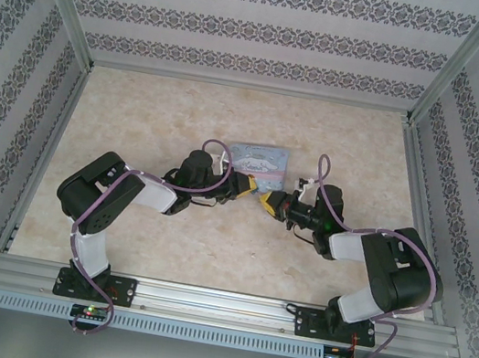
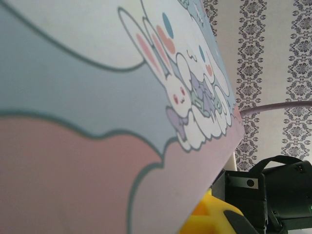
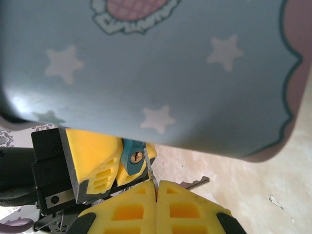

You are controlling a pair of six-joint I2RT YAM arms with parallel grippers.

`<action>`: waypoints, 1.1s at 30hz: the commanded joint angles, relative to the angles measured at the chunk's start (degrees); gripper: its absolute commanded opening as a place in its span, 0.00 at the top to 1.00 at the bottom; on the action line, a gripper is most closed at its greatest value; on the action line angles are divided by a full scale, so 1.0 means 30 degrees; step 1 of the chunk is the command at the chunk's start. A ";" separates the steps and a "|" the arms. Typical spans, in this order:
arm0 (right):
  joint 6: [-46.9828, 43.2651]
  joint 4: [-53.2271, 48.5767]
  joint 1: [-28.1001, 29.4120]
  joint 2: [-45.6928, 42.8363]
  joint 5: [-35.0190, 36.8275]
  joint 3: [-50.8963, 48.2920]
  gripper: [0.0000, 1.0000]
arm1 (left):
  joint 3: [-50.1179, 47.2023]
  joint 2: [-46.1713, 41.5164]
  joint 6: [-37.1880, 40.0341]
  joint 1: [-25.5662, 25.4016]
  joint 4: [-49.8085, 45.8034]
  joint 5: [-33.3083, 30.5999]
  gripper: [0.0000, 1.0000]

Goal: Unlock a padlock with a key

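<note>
The padlock (image 3: 130,157), dark blue with a brass keyhole facing the right wrist camera, sits pinched between the yellow fingers (image 3: 92,158) of my left gripper (image 1: 244,186). My right gripper (image 3: 157,185) is shut on the key (image 3: 149,171). The key's thin silvery blade sticks up from the fingertips. Its tip stands just right of the keyhole, beside it and not inside. A second small key (image 3: 196,183) pokes out sideways behind the right fingers. In the top view the right gripper (image 1: 265,203) faces the left one, nearly touching it.
The light-blue cartoon tin (image 1: 259,162) stands just behind both grippers. It looms close over the right wrist camera as the tin (image 3: 146,63) and covers most of the left wrist view as the tin (image 2: 97,122). Patterned walls enclose the beige table (image 1: 209,248).
</note>
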 commanded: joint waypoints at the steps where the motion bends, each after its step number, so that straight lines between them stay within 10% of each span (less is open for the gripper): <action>1: 0.0173 0.0289 0.0268 -0.0344 0.0072 0.0508 1.00 | 0.0046 0.0085 0.0059 0.0168 0.1314 0.0000 1.00; 33: 0.0486 0.0961 0.0475 0.0778 0.0545 0.1485 1.00 | -0.0028 -0.0002 -0.0587 0.0018 0.2244 0.0377 1.00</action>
